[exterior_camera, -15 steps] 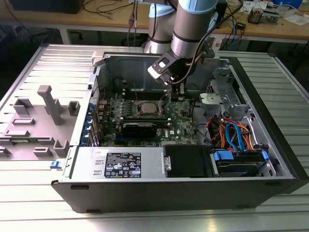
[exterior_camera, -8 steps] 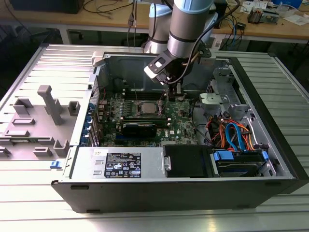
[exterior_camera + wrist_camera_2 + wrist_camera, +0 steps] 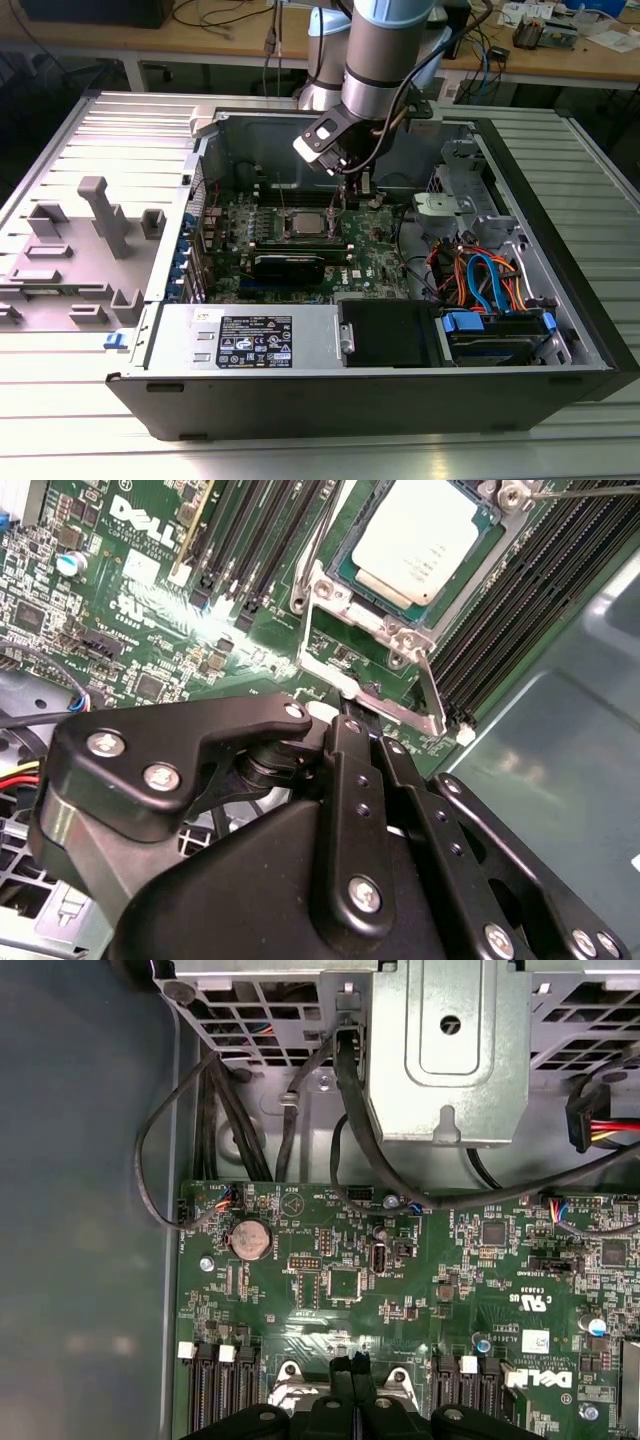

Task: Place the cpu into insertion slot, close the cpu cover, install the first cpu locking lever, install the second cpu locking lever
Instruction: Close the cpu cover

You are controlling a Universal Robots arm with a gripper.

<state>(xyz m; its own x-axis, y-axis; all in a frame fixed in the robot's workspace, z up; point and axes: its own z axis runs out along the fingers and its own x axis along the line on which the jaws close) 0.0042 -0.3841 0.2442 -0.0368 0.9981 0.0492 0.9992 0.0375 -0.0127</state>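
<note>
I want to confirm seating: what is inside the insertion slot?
The cpu lies flat inside the insertion slot, with its dull silver top facing up. Whatever is beneath the cpu is covered by it and cannot be seen.

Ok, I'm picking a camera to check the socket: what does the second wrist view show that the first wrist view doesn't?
Second wrist view's extra: the cpu seated in the insertion slot. First wrist view's extra: a coin battery, black cables and a grey metal cage. In both wrist views: the green motherboard and the black pincer.
</note>
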